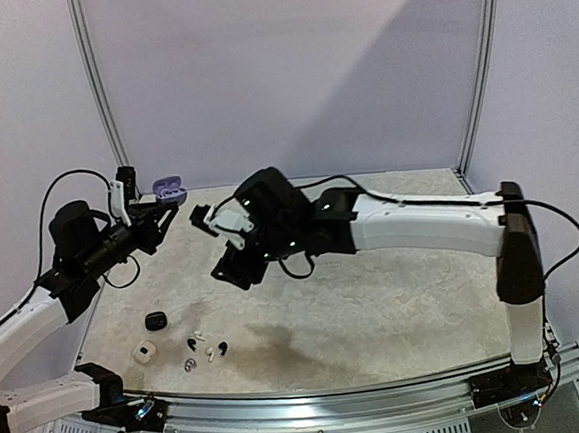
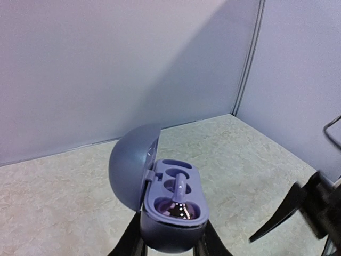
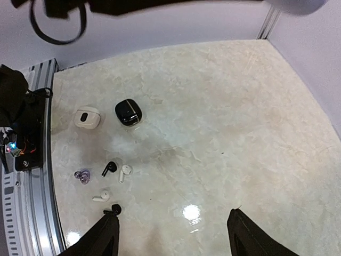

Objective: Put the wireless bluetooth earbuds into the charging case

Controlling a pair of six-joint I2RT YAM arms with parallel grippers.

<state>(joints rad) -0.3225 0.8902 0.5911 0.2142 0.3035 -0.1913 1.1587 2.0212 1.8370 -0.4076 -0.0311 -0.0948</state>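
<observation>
My left gripper [image 2: 170,246] is shut on the open greyish-lavender charging case [image 2: 171,213] and holds it up in the air at the back left [image 1: 169,191]. One lavender earbud [image 2: 180,193] sits in the case, stem sticking up. My right gripper [image 3: 173,240] is open and empty, high above the table [image 1: 221,244]. On the table near the front left lie a black earbud [image 3: 108,168], a white earbud [image 3: 124,172], a second white earbud [image 3: 101,197], a second black earbud [image 3: 114,209] and a lavender earbud [image 3: 82,175].
A closed black case [image 3: 128,112] and a closed white case [image 3: 87,117] lie on the table's left side, also in the top view, black [image 1: 155,320] and white [image 1: 144,352]. A metal rail [image 3: 32,213] runs along the near edge. Walls close off the back and right.
</observation>
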